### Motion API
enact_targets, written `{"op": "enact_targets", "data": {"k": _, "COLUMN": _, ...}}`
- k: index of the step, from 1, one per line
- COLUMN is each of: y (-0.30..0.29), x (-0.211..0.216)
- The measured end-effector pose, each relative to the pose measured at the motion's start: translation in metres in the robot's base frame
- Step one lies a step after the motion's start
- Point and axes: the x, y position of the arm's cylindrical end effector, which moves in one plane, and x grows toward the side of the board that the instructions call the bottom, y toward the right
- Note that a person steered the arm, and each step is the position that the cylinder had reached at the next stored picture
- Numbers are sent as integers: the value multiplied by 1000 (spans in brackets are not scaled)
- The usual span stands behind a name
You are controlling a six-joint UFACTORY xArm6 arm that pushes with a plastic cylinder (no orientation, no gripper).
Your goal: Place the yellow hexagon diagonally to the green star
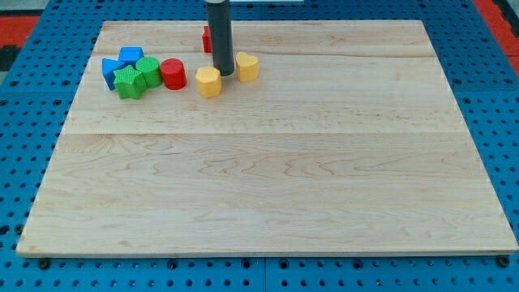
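Note:
Two yellow blocks lie near the view's top, left of centre. One yellow block (208, 82) is just below-left of my tip, and the other yellow block (246, 66) is just right of it. Only the left one looks many-sided, and it is the hexagon; the right one is heart-shaped. My tip (222, 74) stands between them, close to both. Two green blocks sit to the left: a ridged, star-like green block (128, 83) and another green block (149, 71) touching its upper right.
A round red block (173, 74) sits between the green blocks and the yellow ones. Two blue blocks (120, 64) lie at the far left of the cluster. Another red block (208, 38) is partly hidden behind the rod. The wooden board's top edge (324, 22) is close.

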Motion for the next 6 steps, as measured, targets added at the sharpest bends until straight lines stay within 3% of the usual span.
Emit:
{"op": "enact_targets", "data": {"k": 1, "y": -52, "x": -31}}
{"op": "enact_targets", "data": {"k": 2, "y": -58, "x": -4}}
{"op": "enact_targets", "data": {"k": 4, "y": 68, "x": 60}}
{"op": "enact_targets", "data": {"k": 6, "y": -22, "x": 49}}
